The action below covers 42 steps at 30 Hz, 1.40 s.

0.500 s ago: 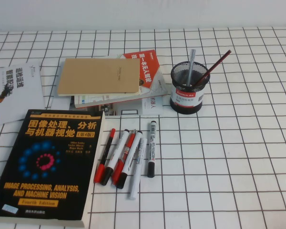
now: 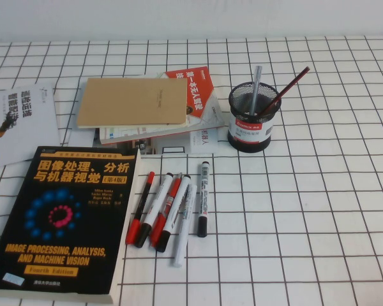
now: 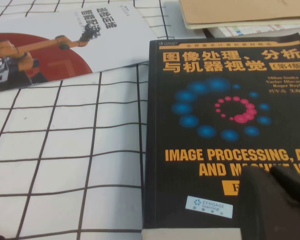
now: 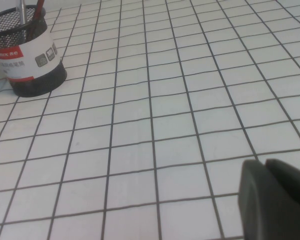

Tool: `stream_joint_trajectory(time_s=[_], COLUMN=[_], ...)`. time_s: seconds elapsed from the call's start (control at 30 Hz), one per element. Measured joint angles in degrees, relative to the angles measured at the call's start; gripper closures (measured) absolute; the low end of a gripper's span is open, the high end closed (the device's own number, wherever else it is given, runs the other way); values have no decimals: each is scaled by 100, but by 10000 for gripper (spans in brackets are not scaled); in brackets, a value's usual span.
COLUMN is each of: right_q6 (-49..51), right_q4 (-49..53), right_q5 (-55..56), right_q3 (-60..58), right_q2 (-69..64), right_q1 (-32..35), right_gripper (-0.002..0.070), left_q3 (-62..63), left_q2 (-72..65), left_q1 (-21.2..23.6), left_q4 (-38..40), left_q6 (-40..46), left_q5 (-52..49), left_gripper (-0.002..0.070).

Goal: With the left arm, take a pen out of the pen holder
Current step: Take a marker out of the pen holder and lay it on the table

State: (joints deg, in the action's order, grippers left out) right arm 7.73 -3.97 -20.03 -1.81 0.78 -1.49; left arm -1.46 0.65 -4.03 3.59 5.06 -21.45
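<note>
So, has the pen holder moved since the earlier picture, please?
No: the pen holder keeps its grid squares beside the book stack. Left gripper over the black book, right gripper over gridded cloth.
</note>
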Motion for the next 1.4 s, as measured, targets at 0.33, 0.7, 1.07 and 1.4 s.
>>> stream_joint_trajectory(time_s=[0.33, 0.7, 1.07, 1.4], right_q6=[0, 0, 0, 0], right_q4=[0, 0, 0, 0], right_q5=[0, 0, 0, 0], right_q3=[0, 0, 0, 0], right_q2=[0, 0, 0, 0], right_q1=[0, 0, 0, 0], right_gripper=[692, 693, 692, 693], left_q3=[0, 0, 0, 0], left_q2=[0, 0, 0, 0], left_q1=[0, 0, 0, 0], left_q4=[0, 0, 0, 3689], left_q6=[0, 0, 0, -1889], left_q5=[0, 0, 0, 1311], left_gripper=[674, 674, 674, 674])
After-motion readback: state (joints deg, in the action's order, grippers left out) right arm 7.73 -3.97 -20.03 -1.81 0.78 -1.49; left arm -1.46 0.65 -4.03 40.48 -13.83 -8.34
